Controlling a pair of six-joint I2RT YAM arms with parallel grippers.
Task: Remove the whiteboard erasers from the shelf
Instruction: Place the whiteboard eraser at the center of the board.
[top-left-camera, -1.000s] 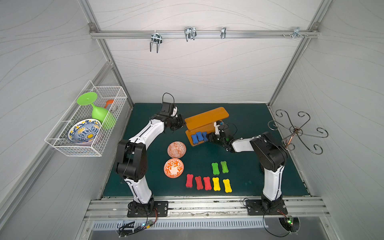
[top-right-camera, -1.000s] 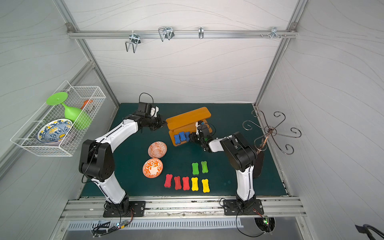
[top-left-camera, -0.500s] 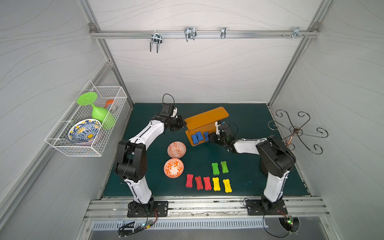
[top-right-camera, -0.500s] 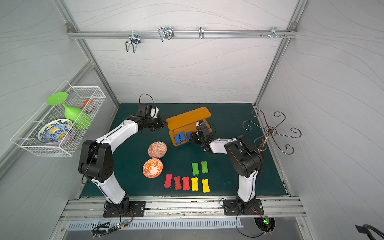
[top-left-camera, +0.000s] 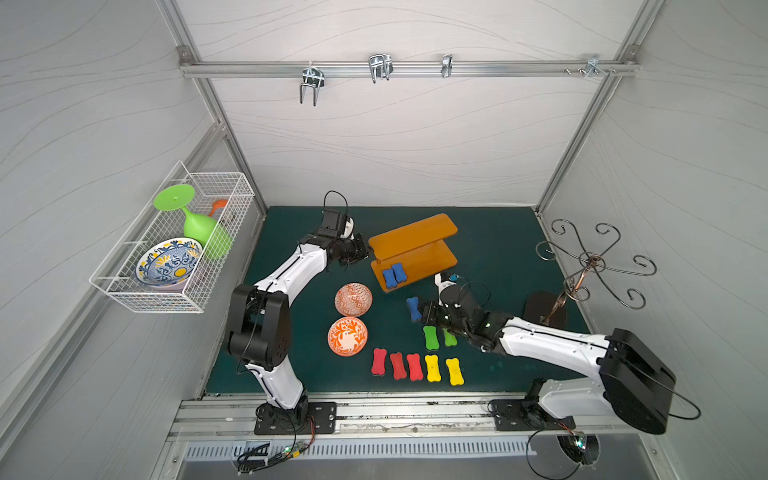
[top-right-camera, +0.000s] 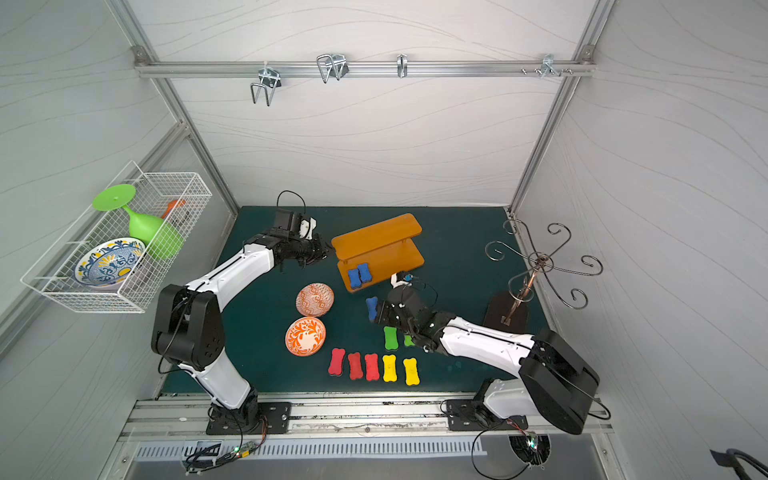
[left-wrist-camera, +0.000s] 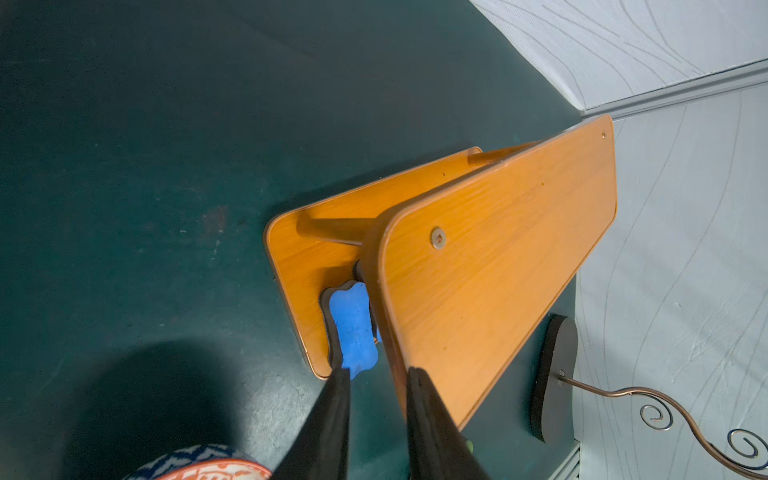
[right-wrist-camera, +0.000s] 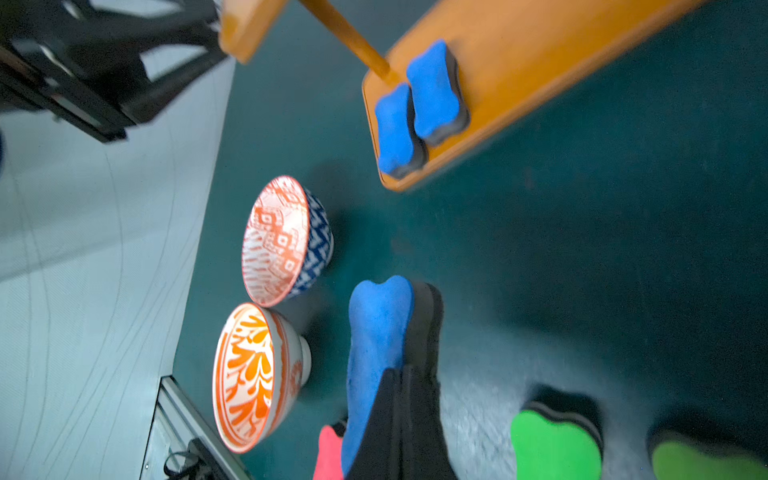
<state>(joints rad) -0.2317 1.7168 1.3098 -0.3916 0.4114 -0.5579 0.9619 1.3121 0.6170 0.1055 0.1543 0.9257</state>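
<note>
1. Dark green matting covers the surface (top-left-camera: 498, 232) inside white walls. The glossy orange two-tier wooden shelf (top-left-camera: 415, 237) stands toward the back.
2. Red foam erasers (top-left-camera: 398, 365), yellow foam erasers (top-left-camera: 432, 368) and green foam erasers (top-left-camera: 431, 337), all bone-shaped, lie lined up in front of the shelf. Probably finished ones are kept together there.
3. The right claw (top-left-camera: 424, 312) is closed on one blue foam eraser (top-left-camera: 412, 308), between the shelf and the green pair. I judge it is going to that group.
4. Two blue whiteboard erasers (top-left-camera: 393, 275) lie side by side on the lower board.
5. The left claw (left-wrist-camera: 376, 374) is slightly parted and empty at that end. The nearer eraser lies ahead of one finger; I cannot tell if they touch.
</note>
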